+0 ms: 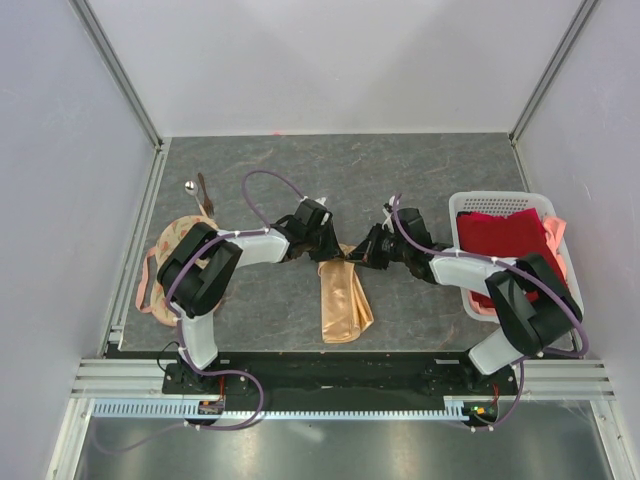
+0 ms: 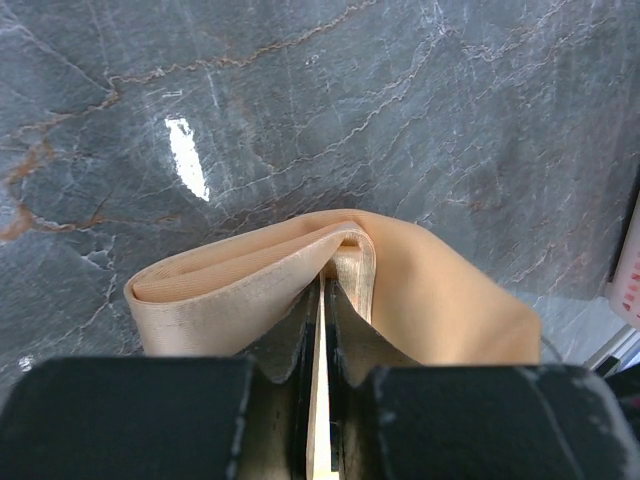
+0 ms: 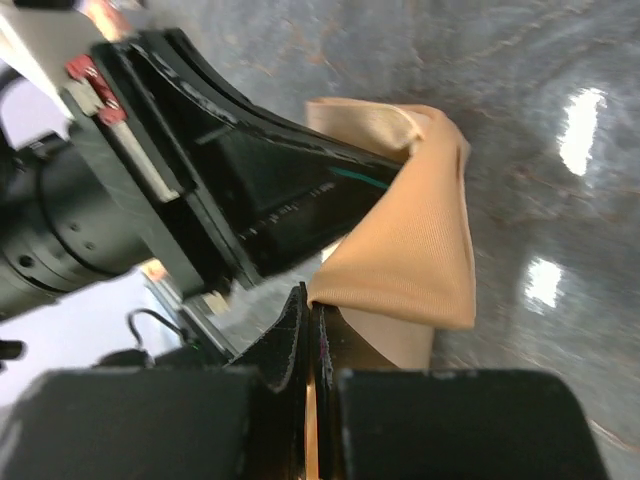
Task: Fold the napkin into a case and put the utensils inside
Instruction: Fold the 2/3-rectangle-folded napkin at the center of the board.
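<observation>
Mid-fold: the left gripper and right gripper each pinch the napkin – a doubled strip left of the white basket, no case yet. The spoon and dark stick lie farther left – not yet tucked in.

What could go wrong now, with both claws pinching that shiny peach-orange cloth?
The left gripper and right gripper pinch the same end of the peach-orange cloth napkin, very close together; they might collide. Each holds only a thin edge of the shiny fabric, so it could slip and the fold fall open.
</observation>
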Tool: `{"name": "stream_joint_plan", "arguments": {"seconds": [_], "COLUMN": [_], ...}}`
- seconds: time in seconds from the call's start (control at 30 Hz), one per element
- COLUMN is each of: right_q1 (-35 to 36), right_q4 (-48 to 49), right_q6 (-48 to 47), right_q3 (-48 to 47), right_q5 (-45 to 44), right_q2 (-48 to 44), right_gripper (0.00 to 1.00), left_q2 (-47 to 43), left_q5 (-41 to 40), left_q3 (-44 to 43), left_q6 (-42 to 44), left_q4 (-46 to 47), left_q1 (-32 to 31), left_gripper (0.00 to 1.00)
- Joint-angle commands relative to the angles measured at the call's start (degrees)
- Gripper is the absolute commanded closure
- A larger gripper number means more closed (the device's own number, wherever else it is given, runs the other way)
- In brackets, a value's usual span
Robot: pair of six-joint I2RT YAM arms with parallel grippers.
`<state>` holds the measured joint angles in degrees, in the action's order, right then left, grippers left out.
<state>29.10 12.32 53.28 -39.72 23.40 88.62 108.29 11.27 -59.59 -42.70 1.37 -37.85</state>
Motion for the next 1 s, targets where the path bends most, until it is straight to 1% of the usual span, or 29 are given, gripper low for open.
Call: {"name": "stream_joint_plan", "arguments": {"seconds": [0.0,0.07,0.23,0.4,0.57,0.77,0.87,0.97], "right_q1": [1.3,1.6,2.0,2.0,2.0,2.1,2.3,2.4], "right_q4": [11.1,15.0,16.8,14.1,13.4,13.8,13.3,12.4], "right_q6": [9.1,11.6,12.1,10.1,9.6,9.5,9.2,8.8], "right_q3": [2.3,3.6,3.9,3.8,3.9,4.0,3.7,3.3], "right_q5": [-2.7,-3.4,-3.8,-5.9,-6.1,-6.0,-6.2,-6.7], "right_q2": [1.8,3.7,6.7,4.9,5.5,6.0,5.6,5.3], "right_gripper": [1.0,1.0,1.0,1.0,1.0,1.0,1.0,1.0], "left_q2": [1.2,1.0,-0.8,-3.7,-8.1,-13.5,-17.1,-19.3], "left_q5": [0.9,0.9,1.8,2.6,4.0,2.4,1.4,2.2], "left_q3": [1.3,1.6,1.8,1.6,0.9,-0.5,3.2,9.4], "left_q6": [-1.7,-1.8,-2.3,-3.8,-4.7,-3.2,-2.3,-2.6], "left_q4": [2.1,2.2,2.0,0.7,-1.0,-7.3,-8.2,-5.1], "left_q1": [-0.5,-0.5,-0.5,-0.4,-0.2,-0.2,-0.2,-0.3], "left_gripper": [0.89,0.9,0.89,0.89,0.89,0.9,0.91,0.92]}}
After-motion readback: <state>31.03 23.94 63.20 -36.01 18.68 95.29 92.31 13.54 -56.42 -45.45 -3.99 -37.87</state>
